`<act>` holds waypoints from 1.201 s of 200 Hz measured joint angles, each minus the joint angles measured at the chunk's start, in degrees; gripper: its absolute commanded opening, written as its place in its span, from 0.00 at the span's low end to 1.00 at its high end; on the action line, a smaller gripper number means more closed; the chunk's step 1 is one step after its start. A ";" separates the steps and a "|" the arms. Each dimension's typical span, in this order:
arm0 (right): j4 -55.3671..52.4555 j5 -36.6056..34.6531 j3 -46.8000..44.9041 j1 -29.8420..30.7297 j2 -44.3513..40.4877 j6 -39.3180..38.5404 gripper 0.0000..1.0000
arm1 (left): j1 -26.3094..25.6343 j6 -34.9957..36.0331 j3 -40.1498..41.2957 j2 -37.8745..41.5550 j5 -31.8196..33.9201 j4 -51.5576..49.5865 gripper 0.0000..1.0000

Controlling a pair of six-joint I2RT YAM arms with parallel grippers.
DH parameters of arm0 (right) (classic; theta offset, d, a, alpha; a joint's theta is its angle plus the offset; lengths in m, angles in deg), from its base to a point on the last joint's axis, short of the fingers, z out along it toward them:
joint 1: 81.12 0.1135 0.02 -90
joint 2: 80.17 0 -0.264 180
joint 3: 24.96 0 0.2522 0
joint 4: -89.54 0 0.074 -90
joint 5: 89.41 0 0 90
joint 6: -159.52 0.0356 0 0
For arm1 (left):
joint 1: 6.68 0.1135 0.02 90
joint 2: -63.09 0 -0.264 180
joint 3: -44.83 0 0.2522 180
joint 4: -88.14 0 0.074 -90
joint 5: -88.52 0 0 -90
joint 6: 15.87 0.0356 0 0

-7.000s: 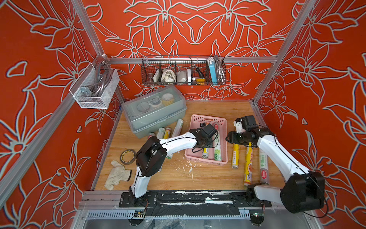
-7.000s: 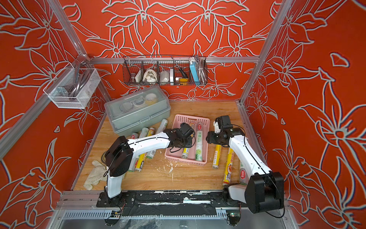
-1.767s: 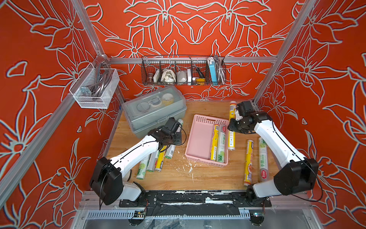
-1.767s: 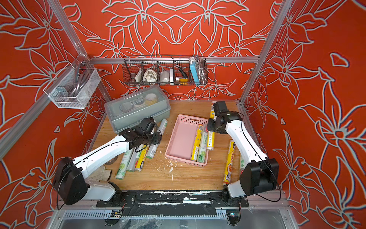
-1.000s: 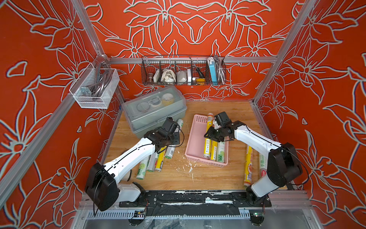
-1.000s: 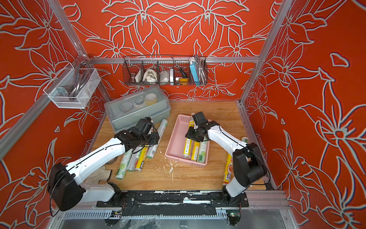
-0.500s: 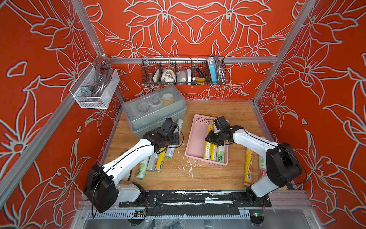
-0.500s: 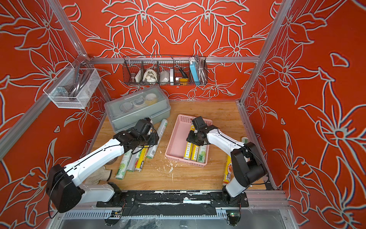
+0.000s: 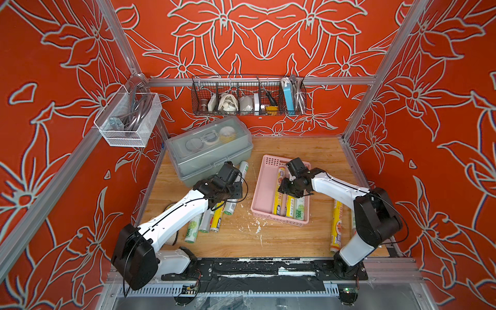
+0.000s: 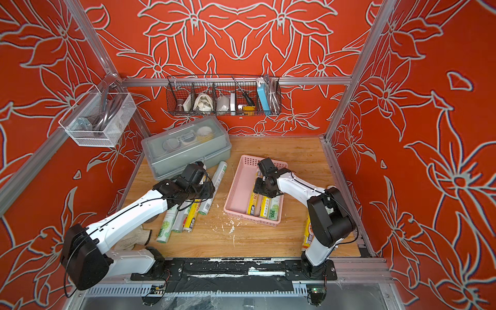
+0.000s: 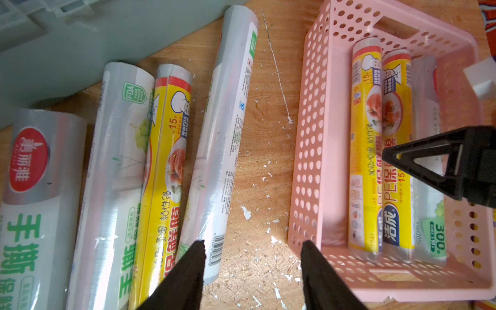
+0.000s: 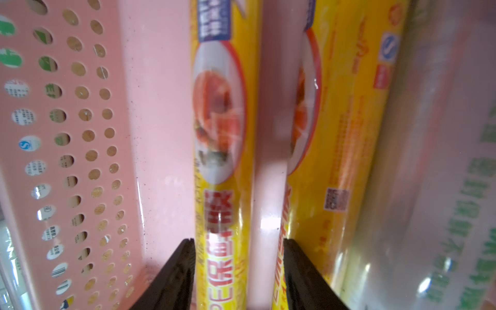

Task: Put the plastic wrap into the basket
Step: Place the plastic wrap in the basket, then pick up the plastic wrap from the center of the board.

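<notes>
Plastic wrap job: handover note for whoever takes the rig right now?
Left tool: open, empty, hovering by four loose rolls left of the basket.
Right tool: open, down in the basket, jaws astride a yellow roll, one side clear of it.
Done: three rolls lie in the basket.
To do: those four by the grey box, plus at least one stray roll beside the right arm.
</notes>
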 measured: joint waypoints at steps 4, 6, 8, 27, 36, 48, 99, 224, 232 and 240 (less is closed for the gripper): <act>0.00 -0.04 0.00 0.00 0.00 -0.09 0.54 | 0.00 0.00 0.00 0.02 0.02 0.00 0.58; 0.00 -0.09 0.00 0.00 0.00 -0.09 0.54 | 0.00 0.00 0.00 0.04 0.02 0.00 0.58; 0.00 -0.13 0.02 0.00 0.00 -0.11 0.55 | 0.00 0.00 0.00 0.04 0.02 0.00 0.59; -0.63 -0.90 0.46 0.09 0.00 -0.44 0.54 | 0.00 0.00 0.07 0.13 0.02 0.07 0.59; -1.18 -1.29 0.85 0.13 0.02 -0.63 0.54 | 0.00 0.00 0.24 0.22 0.02 0.15 0.59; -1.92 -1.90 1.44 0.26 0.00 -1.01 0.54 | 0.00 0.00 0.39 0.26 0.02 0.20 0.58; -4.70 -5.29 6.03 3.50 -0.11 -3.56 0.53 | 0.00 0.02 0.39 0.26 0.00 0.46 0.58; -11.39 -8.13 10.32 6.21 -6.49 -8.59 0.53 | 0.02 6.16 -1.70 -5.70 2.75 0.09 0.62; -11.74 -8.31 10.32 6.21 -7.28 -8.83 0.53 | 0.04 6.75 -2.03 -6.51 2.99 0.15 0.62; -12.07 -8.55 10.32 6.21 -7.98 -9.07 0.53 | 0.13 7.26 -2.43 -7.45 3.10 0.15 0.62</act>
